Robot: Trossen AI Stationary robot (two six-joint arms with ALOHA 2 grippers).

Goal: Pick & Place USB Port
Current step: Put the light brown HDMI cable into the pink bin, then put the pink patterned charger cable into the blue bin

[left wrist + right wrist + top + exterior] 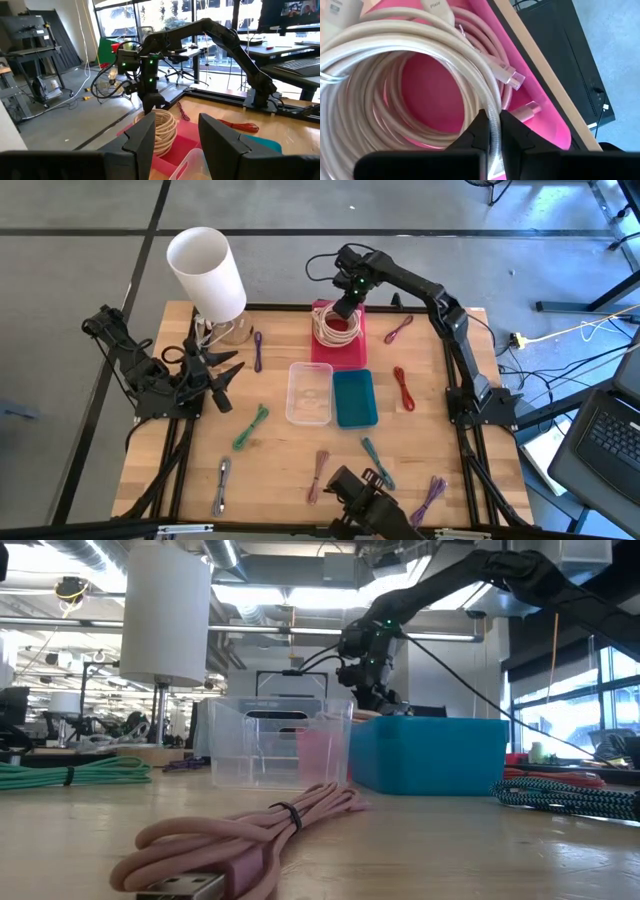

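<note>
A coil of white USB cable (pixel 336 328) lies in the pink tray (pixel 340 352) at the table's far middle. Its plugs (pixel 512 77) rest against the tray's wall. My right gripper (pixel 492 131) stands over the coil, pointing steeply down, shut on one strand of it. At the table's left my left gripper (pixel 175 135) is held level and open, with nothing between its fingers. It faces the tray from a distance. My right gripper pinches one strand on the coil's rim (pixel 490 112) between its two fingertips. The fingers come from above, slanting down, and the strand runs along the gap between them. The rest of the coil (pixel 161 129) lies in the pink tray.
A clear box (pixel 309 392) and a teal box (pixel 354 398) stand side by side mid-table, nearer than the tray. Bundled cables lie about: green (pixel 250 427), purple (pixel 257 350), red (pixel 403 388), pink (pixel 250 835). A white lamp (pixel 207 272) stands far left.
</note>
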